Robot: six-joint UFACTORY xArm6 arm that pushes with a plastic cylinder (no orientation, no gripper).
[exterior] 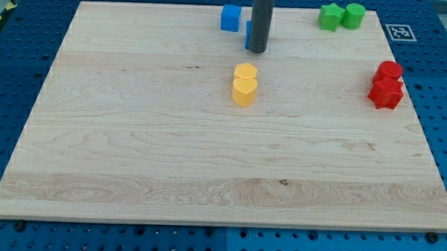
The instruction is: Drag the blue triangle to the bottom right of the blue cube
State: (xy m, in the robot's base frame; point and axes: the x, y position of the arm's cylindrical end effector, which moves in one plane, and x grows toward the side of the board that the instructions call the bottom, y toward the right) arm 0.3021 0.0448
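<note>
The blue cube (230,18) sits near the view's top edge, a little left of centre. Just to its right a second blue block, the blue triangle (248,35), shows only as a thin sliver behind my rod. My tip (258,51) rests on the board right in front of that sliver, to the lower right of the blue cube. The rod hides most of the triangle, so its shape cannot be made out.
Two yellow blocks (244,84) stand touching below my tip, near the board's middle. Two green blocks (341,16) sit at the view's top right. Two red blocks (387,84) sit at the right edge. The wooden board (133,152) lies on a blue perforated table.
</note>
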